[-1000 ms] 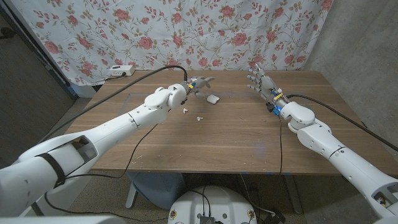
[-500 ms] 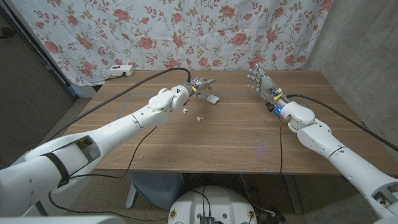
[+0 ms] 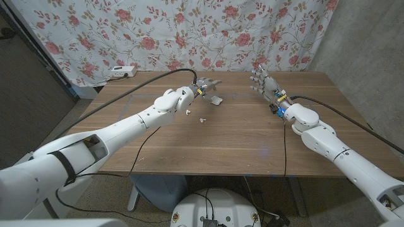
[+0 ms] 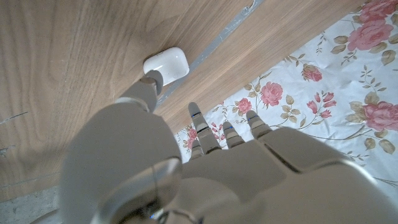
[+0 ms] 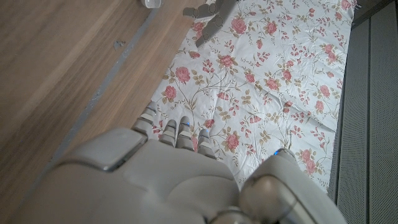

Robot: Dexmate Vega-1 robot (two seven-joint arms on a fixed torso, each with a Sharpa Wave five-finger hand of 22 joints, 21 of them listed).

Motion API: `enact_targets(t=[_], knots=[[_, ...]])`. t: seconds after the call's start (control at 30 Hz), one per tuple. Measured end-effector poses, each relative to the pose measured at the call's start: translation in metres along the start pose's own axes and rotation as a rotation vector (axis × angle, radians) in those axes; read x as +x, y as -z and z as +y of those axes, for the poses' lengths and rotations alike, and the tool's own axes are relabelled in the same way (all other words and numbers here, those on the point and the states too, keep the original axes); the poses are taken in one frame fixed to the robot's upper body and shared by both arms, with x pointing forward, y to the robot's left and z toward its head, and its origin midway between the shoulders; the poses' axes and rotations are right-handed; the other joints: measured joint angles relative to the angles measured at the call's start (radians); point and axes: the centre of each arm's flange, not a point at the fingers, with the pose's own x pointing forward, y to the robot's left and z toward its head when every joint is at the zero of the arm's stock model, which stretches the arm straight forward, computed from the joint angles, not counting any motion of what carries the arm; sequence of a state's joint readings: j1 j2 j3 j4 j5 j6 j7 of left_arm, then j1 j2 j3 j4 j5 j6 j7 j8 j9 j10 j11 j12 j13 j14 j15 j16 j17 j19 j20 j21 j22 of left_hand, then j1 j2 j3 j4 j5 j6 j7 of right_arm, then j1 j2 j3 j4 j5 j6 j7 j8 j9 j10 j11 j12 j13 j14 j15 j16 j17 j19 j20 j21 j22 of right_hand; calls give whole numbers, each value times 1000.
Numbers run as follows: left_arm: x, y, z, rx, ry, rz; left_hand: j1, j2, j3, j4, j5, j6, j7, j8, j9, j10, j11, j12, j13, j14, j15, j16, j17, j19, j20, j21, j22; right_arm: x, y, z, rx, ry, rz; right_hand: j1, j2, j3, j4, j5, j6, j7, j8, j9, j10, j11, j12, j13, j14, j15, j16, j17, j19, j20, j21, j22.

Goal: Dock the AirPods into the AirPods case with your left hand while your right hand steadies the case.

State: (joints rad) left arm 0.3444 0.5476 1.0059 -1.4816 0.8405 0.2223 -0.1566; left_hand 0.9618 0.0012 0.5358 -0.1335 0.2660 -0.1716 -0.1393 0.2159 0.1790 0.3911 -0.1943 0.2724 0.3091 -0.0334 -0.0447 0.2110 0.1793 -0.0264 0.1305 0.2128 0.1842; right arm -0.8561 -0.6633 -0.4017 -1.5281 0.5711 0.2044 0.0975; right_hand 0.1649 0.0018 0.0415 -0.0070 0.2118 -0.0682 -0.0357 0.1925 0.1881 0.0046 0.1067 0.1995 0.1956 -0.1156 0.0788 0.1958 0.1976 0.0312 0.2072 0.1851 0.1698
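The white AirPods case lies shut on the wooden table, far of centre. Two loose white earbuds lie nearer me: one by my left forearm, the other just right of it. My left hand hovers just behind the case with its fingers spread and nothing in it. In the left wrist view its thumb tip reaches down to the edge of the case; whether they touch is unclear. My right hand stands upright at the far right, fingers apart, well away from the case.
A floral cloth hangs behind the table's far edge. A white power strip sits at the far left corner. Black cables run along both arms. A faint tape line crosses the tabletop beside the case.
My left hand has shifted a little right and down, closing in on the case. The case, the earbuds and my right hand have stayed put.
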Motion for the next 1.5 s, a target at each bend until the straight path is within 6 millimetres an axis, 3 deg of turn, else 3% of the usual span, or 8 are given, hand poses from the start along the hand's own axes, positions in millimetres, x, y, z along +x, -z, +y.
enact_targets(t=[0.57, 0.97, 1.5], knots=[[7, -3, -3, 30, 8, -23, -8, 10, -21, -4, -38, 0, 0, 0, 5, 25, -15, 28, 29, 26, -20, 4, 5, 0, 0, 0, 0, -5, 2, 1, 3, 8, 9, -2, 8, 0, 0, 0, 0, 0, 0, 0, 0, 0, 0, 0, 0, 0, 0, 0, -9, 2, 0, 0], [9, -3, -8, 48, 21, -30, 42, 60, -8, -27, -38, 0, 0, 0, 5, 12, -20, 41, 53, 31, -15, -1, 5, 0, 0, 0, 0, -5, 2, 3, 4, 4, 11, -1, 9, 0, 0, 0, 0, 0, 0, 0, 0, 0, 0, 0, 0, 0, 0, 0, -9, 2, 0, 0], [17, -3, -13, 76, 19, -53, 73, 68, -13, -39, -46, 0, 0, 0, 5, 27, -24, 70, 76, 55, -27, -2, 5, 23, -2, 0, 0, -6, 2, 5, 5, 6, 14, -1, 9, 0, 0, 0, 0, 0, 0, 0, 0, 0, 0, 0, 0, 0, 0, 0, -13, -2, 0, 0]])
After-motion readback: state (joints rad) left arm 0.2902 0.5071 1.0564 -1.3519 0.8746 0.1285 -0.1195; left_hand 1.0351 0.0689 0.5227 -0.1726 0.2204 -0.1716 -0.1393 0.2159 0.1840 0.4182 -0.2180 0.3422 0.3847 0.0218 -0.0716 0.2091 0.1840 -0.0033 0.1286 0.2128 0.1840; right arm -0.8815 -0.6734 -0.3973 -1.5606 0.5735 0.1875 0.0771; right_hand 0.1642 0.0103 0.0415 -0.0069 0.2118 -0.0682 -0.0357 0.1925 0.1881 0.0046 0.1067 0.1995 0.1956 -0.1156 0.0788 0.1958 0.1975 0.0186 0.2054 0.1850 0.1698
